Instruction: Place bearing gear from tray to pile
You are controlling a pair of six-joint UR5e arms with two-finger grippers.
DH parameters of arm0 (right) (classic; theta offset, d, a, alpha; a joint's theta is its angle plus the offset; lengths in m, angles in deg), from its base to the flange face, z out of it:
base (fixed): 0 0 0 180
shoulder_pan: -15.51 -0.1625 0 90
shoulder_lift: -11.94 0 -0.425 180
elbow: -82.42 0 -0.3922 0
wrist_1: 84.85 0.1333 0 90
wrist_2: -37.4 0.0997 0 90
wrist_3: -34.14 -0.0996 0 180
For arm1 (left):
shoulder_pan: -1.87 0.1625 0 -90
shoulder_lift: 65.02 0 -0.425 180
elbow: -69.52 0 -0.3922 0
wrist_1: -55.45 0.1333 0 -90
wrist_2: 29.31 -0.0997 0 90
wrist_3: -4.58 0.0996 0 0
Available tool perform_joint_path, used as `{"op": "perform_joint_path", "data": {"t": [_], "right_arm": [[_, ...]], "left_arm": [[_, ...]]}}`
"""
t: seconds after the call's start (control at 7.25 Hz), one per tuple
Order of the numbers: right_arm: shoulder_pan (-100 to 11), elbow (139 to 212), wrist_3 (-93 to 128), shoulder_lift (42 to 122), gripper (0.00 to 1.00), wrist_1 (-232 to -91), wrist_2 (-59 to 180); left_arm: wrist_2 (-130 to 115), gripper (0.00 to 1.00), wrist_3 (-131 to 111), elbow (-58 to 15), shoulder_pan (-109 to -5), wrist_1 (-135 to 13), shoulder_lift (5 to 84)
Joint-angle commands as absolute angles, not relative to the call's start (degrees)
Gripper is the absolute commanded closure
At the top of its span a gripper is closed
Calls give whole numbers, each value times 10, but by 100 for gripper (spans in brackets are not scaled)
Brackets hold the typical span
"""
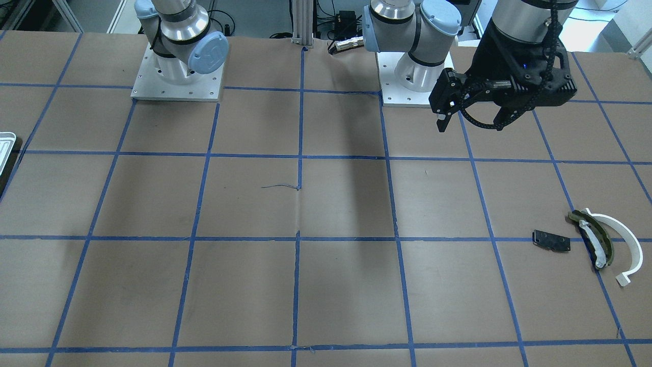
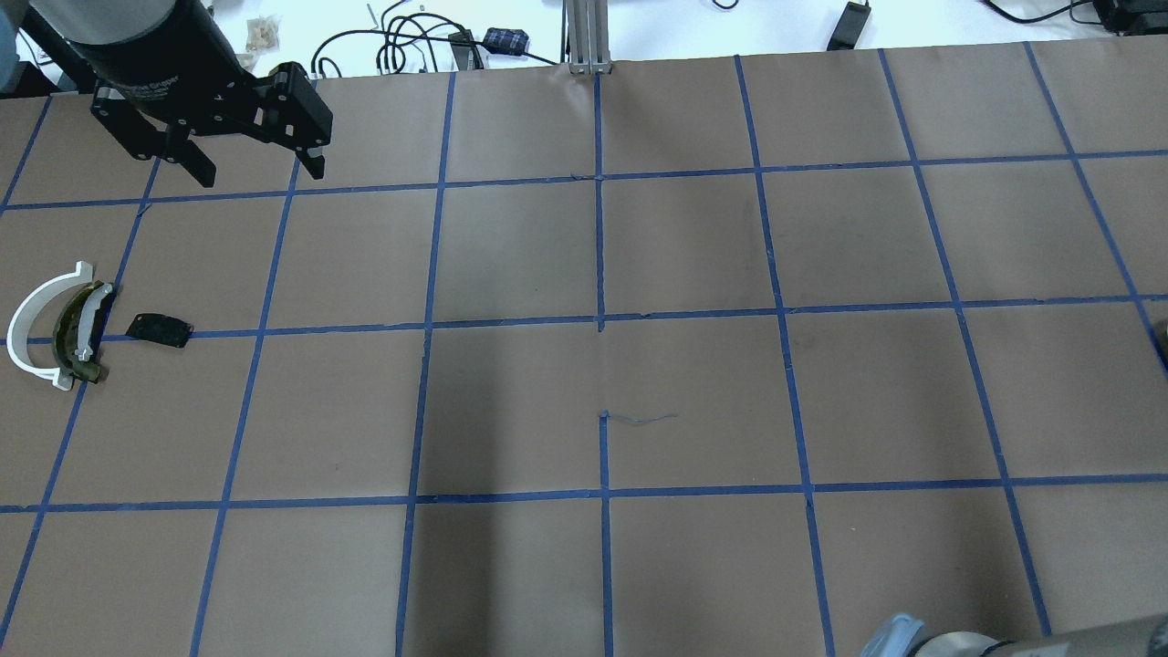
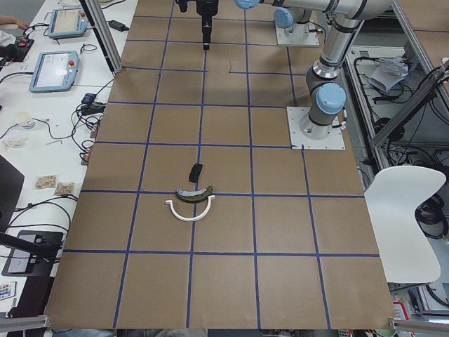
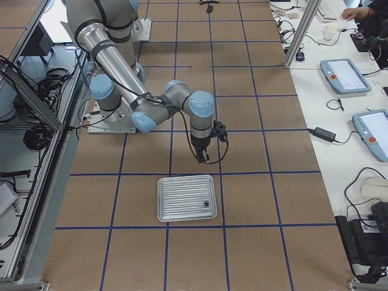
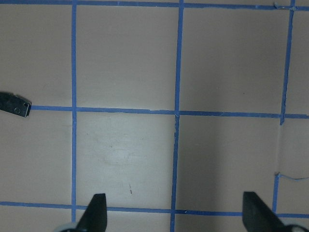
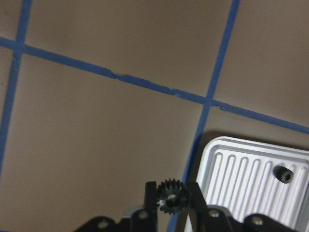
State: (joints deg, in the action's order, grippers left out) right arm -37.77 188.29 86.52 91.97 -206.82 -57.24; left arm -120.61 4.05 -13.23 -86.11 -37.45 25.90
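Observation:
My right gripper (image 6: 172, 192) is shut on a small black bearing gear (image 6: 172, 195), held just off the corner of the ridged silver tray (image 6: 241, 174). A second small black gear (image 6: 283, 174) lies in the tray. In the exterior right view the right gripper (image 4: 202, 159) hangs just beyond the tray (image 4: 182, 191). The pile lies far off at the table's other end: a white arc strip (image 1: 625, 239), an olive curved piece (image 1: 596, 232) and a black plate (image 1: 551, 240). My left gripper (image 2: 258, 169) is open and empty, raised beyond the pile.
Brown paper with a blue tape grid covers the table (image 2: 602, 365). The two arm bases (image 1: 177, 76) stand at the robot's side. The tray's edge shows at the left border of the front-facing view (image 1: 5, 145). The black plate's end shows in the left wrist view (image 5: 13, 105).

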Motion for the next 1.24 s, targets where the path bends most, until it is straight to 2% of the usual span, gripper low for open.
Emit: {"op": "perform_joint_path", "data": {"t": [0.0, 0.41, 0.69, 1.1], "right_arm": [[-573, 1884, 626, 910, 95, -2063, -573], [-751, 1883, 319, 888, 94, -2063, -566], [-832, 1877, 143, 856, 91, -2091, -465], [-925, 1865, 12, 779, 84, -2195, -471]], "left_arm": [[-1206, 0, 40, -133, -861, -375, 259], [-1206, 0, 40, -134, -861, -375, 259], [-1206, 0, 40, -134, -861, -375, 258], [-1206, 0, 40, -134, -862, -376, 256]]}}
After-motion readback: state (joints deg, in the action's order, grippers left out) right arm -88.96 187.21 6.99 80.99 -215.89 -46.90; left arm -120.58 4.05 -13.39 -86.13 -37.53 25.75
